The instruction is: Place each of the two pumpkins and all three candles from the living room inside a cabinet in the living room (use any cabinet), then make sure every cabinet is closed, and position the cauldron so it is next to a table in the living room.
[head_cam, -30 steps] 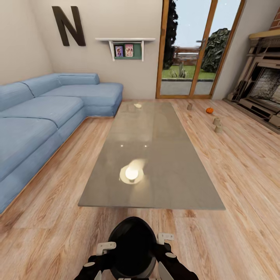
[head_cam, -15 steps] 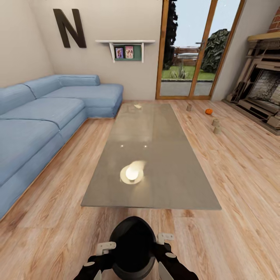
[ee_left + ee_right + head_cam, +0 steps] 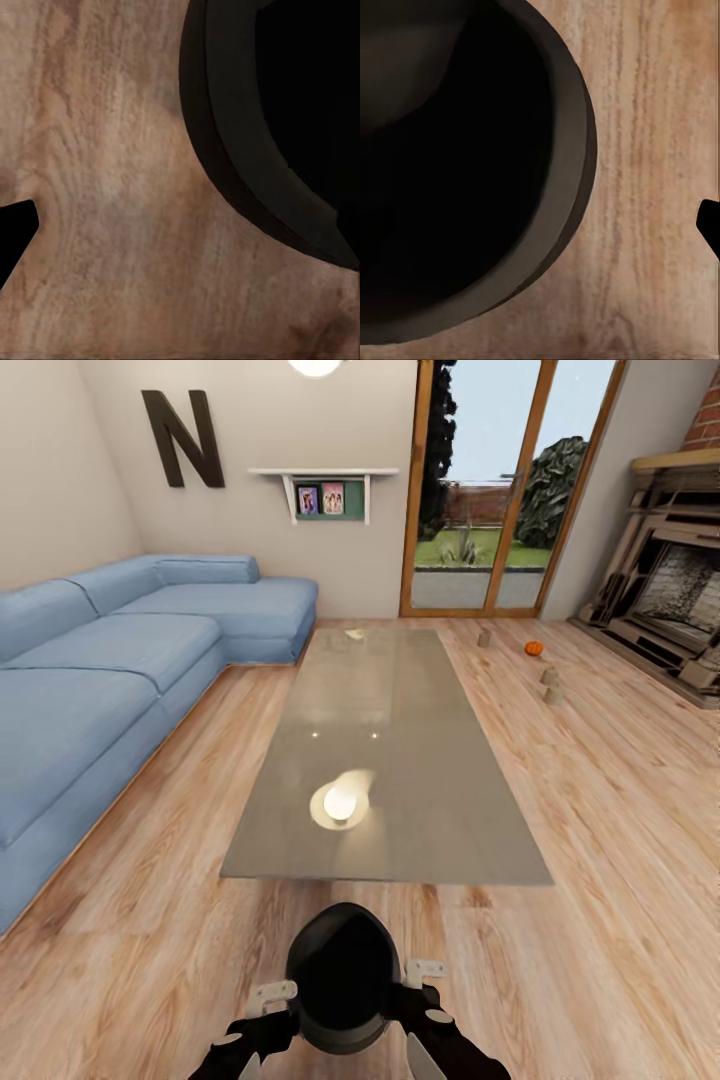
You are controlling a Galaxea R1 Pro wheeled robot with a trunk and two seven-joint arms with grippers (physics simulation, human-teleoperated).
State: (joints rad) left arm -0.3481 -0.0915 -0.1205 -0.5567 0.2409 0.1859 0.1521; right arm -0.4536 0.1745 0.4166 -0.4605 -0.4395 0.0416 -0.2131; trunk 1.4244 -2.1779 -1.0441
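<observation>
The round black cauldron sat on the wood floor just short of the near end of the long grey glossy-topped table, between the left gripper and right gripper; their finger spread could not be told. Beyond the table's far right corner lay a small orange pumpkin and three stubby tan candles.

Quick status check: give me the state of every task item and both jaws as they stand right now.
cauldron: upright, between both grippers, at the table's near end.
table: bare top, light reflection.
pumpkin: on the floor, right of the table.
candles: three upright on the floor near the pumpkin.
left gripper: at the cauldron's side, jaws unclear.
right gripper: same.
</observation>
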